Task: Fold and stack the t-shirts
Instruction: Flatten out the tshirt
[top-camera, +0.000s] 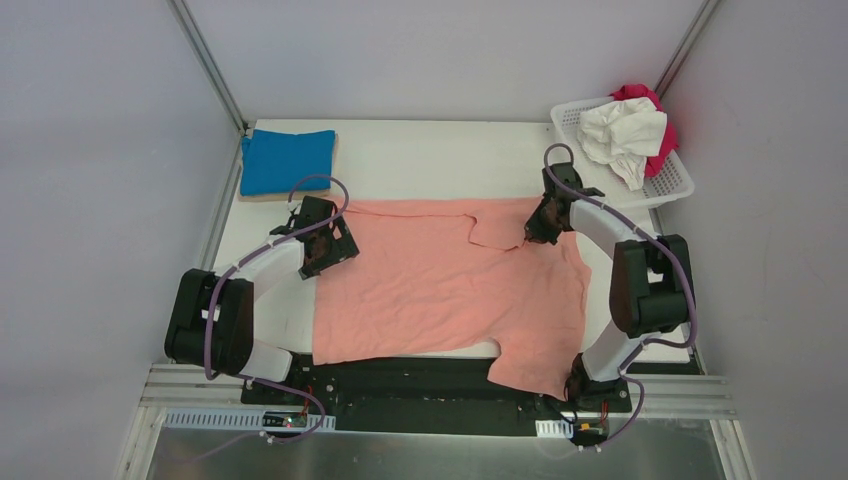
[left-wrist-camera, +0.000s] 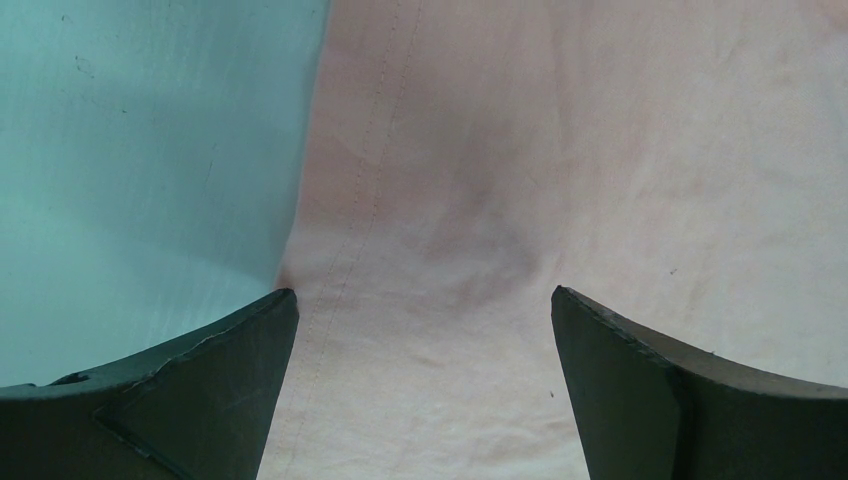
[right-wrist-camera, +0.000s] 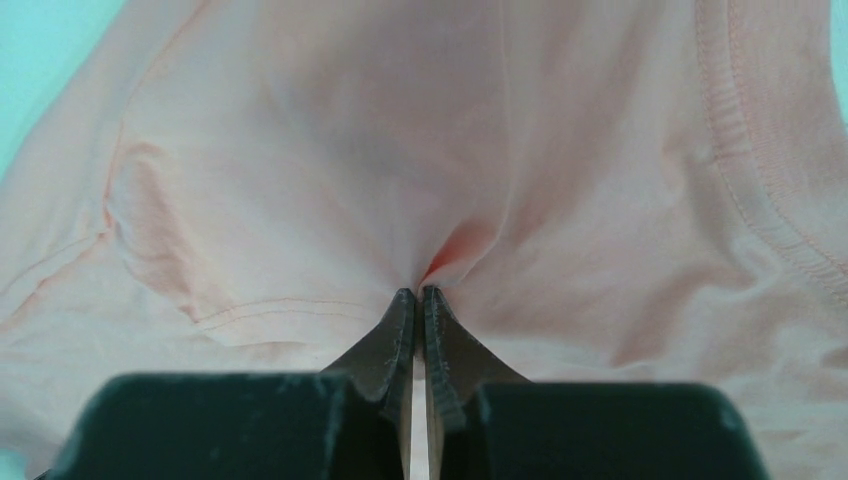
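Right wrist view: the right gripper (right-wrist-camera: 417, 292) is seen with its jaws pressed together on a small raised pinch of the salmon-pink t-shirt (right-wrist-camera: 300, 150), and creases are drawn in the cloth towards that pinch. A ribbed, stitched band of the same shirt is seen running down the right side of this view. In the left wrist view, the left gripper (left-wrist-camera: 424, 300) is held wide open, and its two dark fingers (left-wrist-camera: 230, 370) are set apart just above the shirt's stitched edge, where the cloth meets the bare table (left-wrist-camera: 130, 150); nothing is held between them. From the top external view, the salmon-pink t-shirt is shown spread flat across the middle of the table. The left gripper is placed at the shirt's far left corner and the right gripper at its far right part, beside a small folded-over flap. A near right portion of the shirt is draped over the table's front edge. A folded bright blue t-shirt (top-camera: 285, 160) is laid on a thin tan board (top-camera: 262, 197) at the far left corner. At the far right corner, a crumpled white t-shirt (top-camera: 620, 135) and a magenta t-shirt (top-camera: 640, 95) are piled in a white lattice basket (top-camera: 680, 180).
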